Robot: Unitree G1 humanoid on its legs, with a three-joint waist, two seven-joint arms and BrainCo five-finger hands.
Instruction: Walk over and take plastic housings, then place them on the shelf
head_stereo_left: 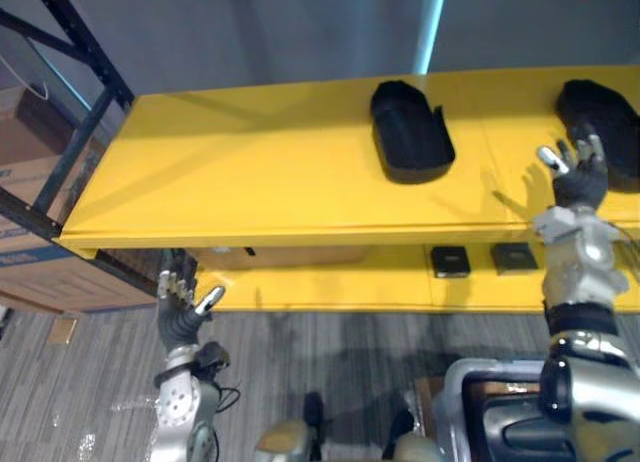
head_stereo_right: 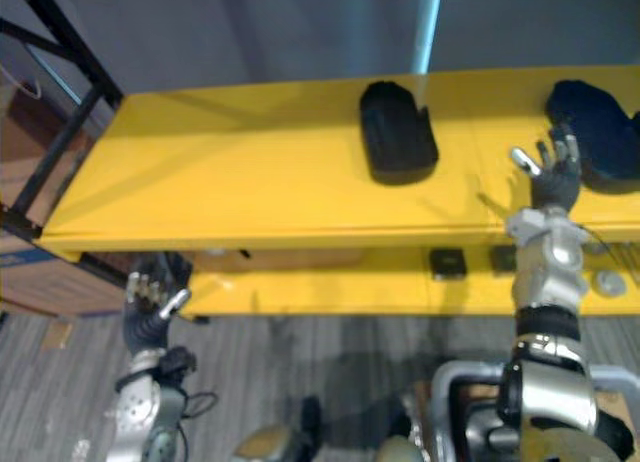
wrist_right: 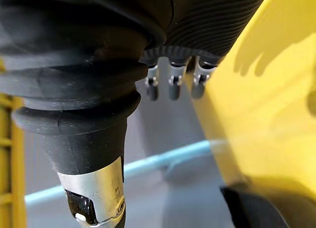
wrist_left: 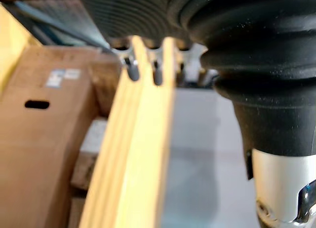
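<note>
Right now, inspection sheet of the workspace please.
surface: yellow top shelf, with a lower shelf beneath it.
job's things: middle housing and right housing, both black, lying on the top shelf.
clutter: two small dark squares on the lower shelf.
hands: left hand low before the lower shelf, open, empty; right hand raised over the top shelf's front by the right housing, open, empty.
cables: thin black ones by the left arm.
surroundings: cardboard boxes and dark frame at left, grey carpet below.
</note>
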